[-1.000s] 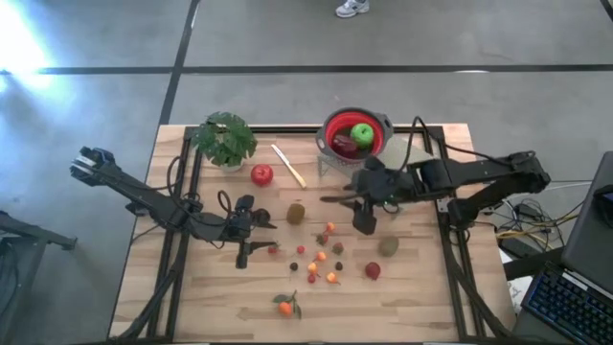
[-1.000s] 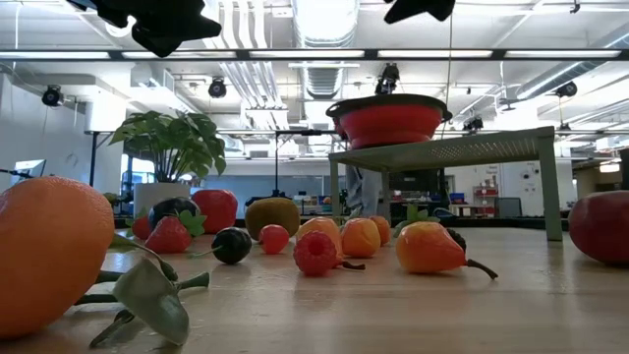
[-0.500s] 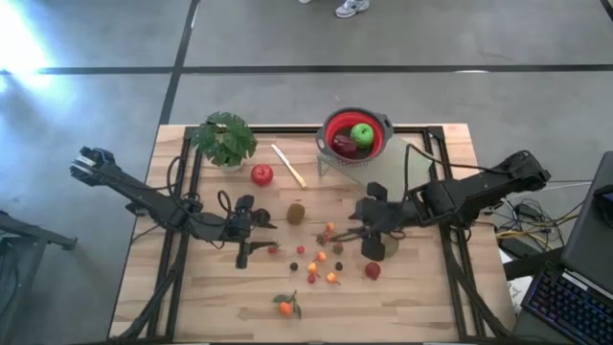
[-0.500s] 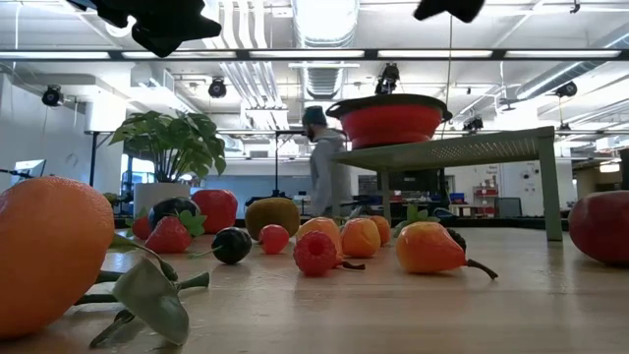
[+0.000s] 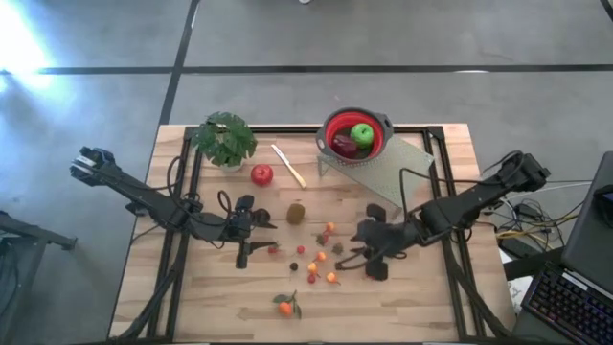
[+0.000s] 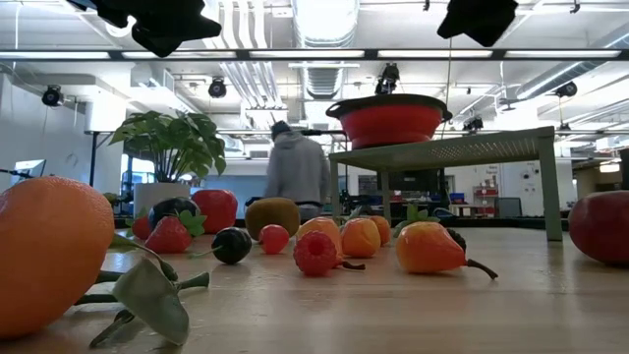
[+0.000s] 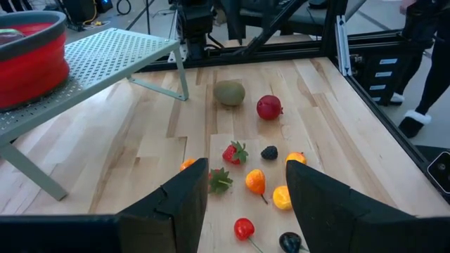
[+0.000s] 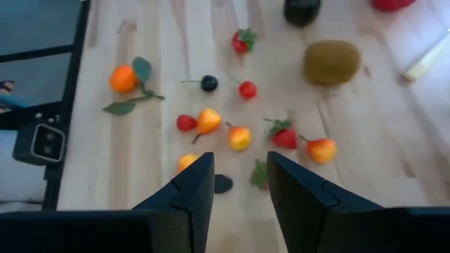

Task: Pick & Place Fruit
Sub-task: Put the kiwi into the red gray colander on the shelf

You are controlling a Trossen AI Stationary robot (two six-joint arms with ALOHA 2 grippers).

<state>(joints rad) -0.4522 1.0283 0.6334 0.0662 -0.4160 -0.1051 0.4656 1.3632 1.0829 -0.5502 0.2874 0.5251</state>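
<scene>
Right gripper point(image 5: 369, 261) hangs well above the right half of the counter point(image 5: 421, 307), just right of the scattered small fruit. Its fingers point(image 8: 190, 190) stand apart with a narrow gap and nothing between them; a dark berry point(image 8: 223, 183) and a green leaf bit lie on the wood just ahead of the tips.

Left gripper point(image 5: 243, 251) sits left of centre, fingers point(image 7: 186, 200) apart and empty, pointing across the small fruit toward a kiwi point(image 7: 229, 92) and a round red fruit right of centre.

Fruit on the counter:
- red apple point(image 5: 261, 174) near the far edge, just beside the potted plant point(image 5: 224, 140)
- kiwi point(image 5: 296, 213) around the middle
- cluster of small orange and red pieces point(image 5: 322, 257) with strawberries point(image 7: 233, 152) in the centre
- leafy tangerine point(image 5: 285, 307) near the front edge, apart from the rest

Red bowl point(image 5: 330, 127) stands on a mesh rack point(image 5: 383, 168) at the far edge, holding a green apple point(image 5: 362, 133) and a dark red piece. A pale knife point(image 5: 287, 165) lies between plant and rack.

A person point(image 6: 300, 172) stands in the room behind the counter, back turned.
</scene>
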